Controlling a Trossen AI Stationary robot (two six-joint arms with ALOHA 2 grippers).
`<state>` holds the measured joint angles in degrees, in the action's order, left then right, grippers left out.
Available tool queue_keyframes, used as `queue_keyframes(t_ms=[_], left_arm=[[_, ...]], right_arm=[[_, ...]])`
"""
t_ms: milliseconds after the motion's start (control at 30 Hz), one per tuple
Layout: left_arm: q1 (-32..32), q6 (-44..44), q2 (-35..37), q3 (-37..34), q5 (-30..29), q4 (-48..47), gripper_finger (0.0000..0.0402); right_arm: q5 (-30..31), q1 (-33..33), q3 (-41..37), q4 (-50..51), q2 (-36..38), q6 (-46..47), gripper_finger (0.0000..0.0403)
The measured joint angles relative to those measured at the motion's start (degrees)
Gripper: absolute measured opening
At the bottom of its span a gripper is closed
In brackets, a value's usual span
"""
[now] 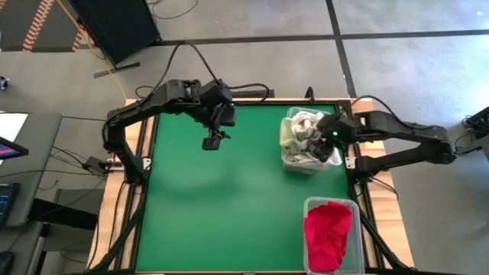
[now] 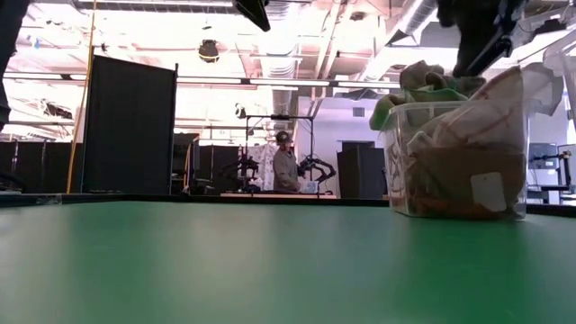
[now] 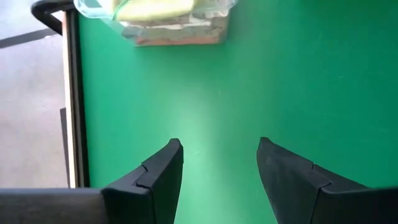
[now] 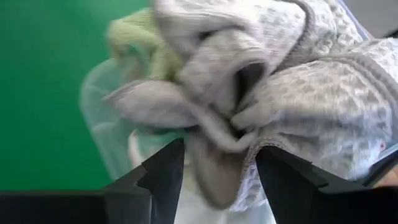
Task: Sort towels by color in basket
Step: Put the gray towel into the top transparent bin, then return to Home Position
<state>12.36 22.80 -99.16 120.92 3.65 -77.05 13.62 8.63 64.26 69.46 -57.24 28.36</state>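
A clear bin (image 1: 289, 162) at the table's far right is heaped with towels (image 1: 304, 131): grey ones (image 4: 261, 74) on top, a pale green one (image 4: 134, 37), and tan and white ones below (image 2: 450, 171). My right gripper (image 4: 217, 163) is open just above this heap, with a hanging grey fold (image 4: 214, 168) between its fingers. A red towel (image 1: 328, 231) lies in a second clear bin (image 1: 309, 205) at the near right. My left gripper (image 1: 215, 139) hovers open over the bare green table's far middle, holding nothing. My right gripper comes at the heap from above, one finger on each side of the grey fold (image 4: 217, 146) on top of the bin. I cannot tell whether the fingers (image 4: 163, 171) touch the cloth.
The green tabletop (image 1: 229, 214) stretches bare across the left and middle. A wooden frame edges the table (image 1: 145, 191). Cables run behind the far edge. In the low view a person (image 2: 285, 166) stands far off in the room behind.
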Motion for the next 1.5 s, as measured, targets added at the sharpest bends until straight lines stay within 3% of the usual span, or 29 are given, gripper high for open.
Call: queue_keyframes(t_ms=[300,467,633,833,1100,1300,1500], left_arm=[[0.00,0.12,4.34,-4.24,-0.04,1.93,0.0197],[-0.02,0.52,9.69,-10.88,1.21,8.32,0.0197],[-0.02,1.43,17.92,-23.18,4.92,19.03,0.0196],[-0.02,0.38,29.95,-44.39,6.64,37.13,0.0196],[-0.02,-3.32,44.46,-70.72,7.08,62.36,0.0196],[-0.03,-7.01,51.44,-82.59,11.07,74.83,0.0196],[0.02,-9.44,55.94,-89.74,11.00,79.10,0.0196]], right_arm=[[-0.02,-5.27,1.27,6.54,6.90,3.11,0.0226],[-0.01,-8.08,1.28,2.57,12.05,1.39,0.0226],[0.01,-11.55,1.09,-5.18,17.62,-4.01,0.0227],[2.34,-15.24,-0.35,-7.62,23.68,-8.95,0.0227],[3.22,-18.39,-11.41,-15.64,36.32,-10.04,0.0227],[3.15,-20.50,-20.90,-23.07,46.78,-13.73,0.0227],[3.09,-21.78,-25.67,-25.01,55.34,-15.33,0.0227]])
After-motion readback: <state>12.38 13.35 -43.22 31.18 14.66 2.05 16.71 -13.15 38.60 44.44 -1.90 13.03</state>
